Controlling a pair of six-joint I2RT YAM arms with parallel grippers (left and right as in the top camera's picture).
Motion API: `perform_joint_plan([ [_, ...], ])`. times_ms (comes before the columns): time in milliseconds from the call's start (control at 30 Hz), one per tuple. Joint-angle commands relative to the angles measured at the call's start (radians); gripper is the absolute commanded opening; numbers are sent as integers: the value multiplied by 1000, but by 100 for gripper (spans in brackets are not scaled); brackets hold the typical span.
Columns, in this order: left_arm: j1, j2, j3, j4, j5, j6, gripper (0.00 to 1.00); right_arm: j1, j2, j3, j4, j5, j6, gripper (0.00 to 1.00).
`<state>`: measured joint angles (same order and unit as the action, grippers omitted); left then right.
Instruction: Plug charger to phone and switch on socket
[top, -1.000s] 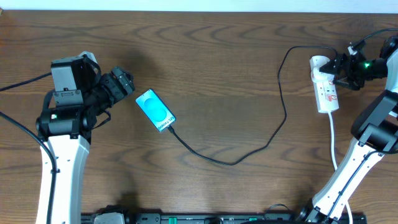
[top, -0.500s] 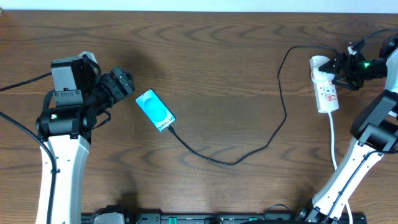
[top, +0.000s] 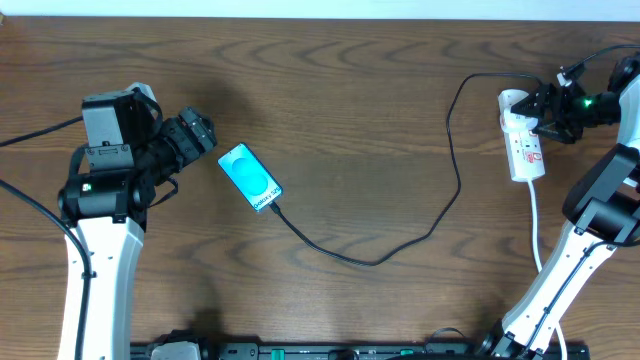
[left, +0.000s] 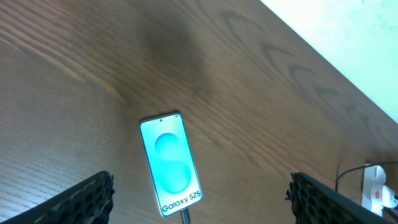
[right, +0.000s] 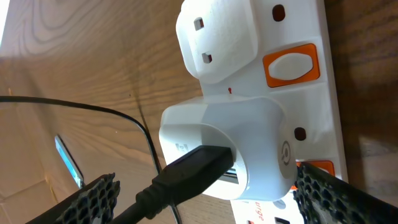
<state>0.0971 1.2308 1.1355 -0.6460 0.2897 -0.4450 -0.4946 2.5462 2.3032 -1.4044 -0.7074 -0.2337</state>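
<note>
Jaws both spread, empty; socket (right: 261, 93) just ahead of right jaws.
Risk: push lands on wrong orange switch (right: 291, 64) (two close together) or shoves socket sideways.

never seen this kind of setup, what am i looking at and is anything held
Two robot arms stand at a table, each ending in a two-finger gripper. One picture looks down from above; the other two come from cameras on the wrists, whose dark fingers show in the bottom corners. On the table lie a phone with a turquoise screen, a white socket strip and a thin black charger cable running between them. The left gripper is open beside the phone, the right gripper open at the socket strip. Nothing is held.
</note>
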Motion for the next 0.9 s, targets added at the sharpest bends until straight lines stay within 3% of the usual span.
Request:
perform_joint_plan([
  [0, 3, 4, 0, 2, 8, -5, 91, 21, 21, 21, -5, -25, 12, 89],
  [867, 3, 4, 0, -1, 8, -5, 91, 21, 22, 18, -11, 24, 9, 87],
])
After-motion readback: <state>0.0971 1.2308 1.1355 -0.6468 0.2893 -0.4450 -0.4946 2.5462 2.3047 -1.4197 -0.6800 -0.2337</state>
